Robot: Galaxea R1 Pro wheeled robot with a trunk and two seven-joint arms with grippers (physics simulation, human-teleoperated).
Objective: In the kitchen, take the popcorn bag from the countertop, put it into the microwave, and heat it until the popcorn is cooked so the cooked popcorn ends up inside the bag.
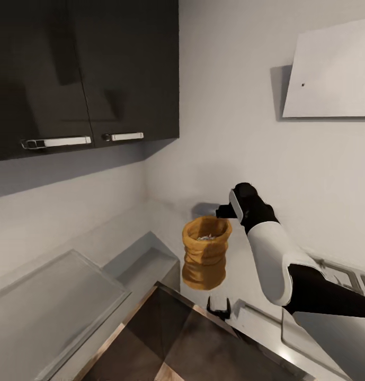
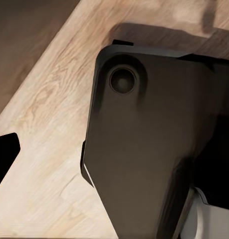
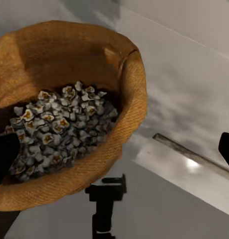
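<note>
At the popcorn bag's rolled rim, the right gripper (image 1: 224, 210) is open around the edge of the sack, which stands on the grey countertop (image 1: 50, 301).

- Bag: tan, wrinkled, upright, mouth open upward.
- Popcorn (image 3: 57, 130): a heap of pale whitish and brownish bits, seen inside the bag from the right wrist camera.
- Right arm: white and black, reaching in from the right toward the corner of the room.
- Left gripper: one dark finger edge (image 2: 4, 158) over a wooden floor; I cannot tell whether it is open or closed.
- Surroundings: dark wall cupboards (image 1: 84, 74) above, a sink recess (image 1: 145, 264) in the worktop, a small black tap (image 1: 218, 307) below the bag.
</note>
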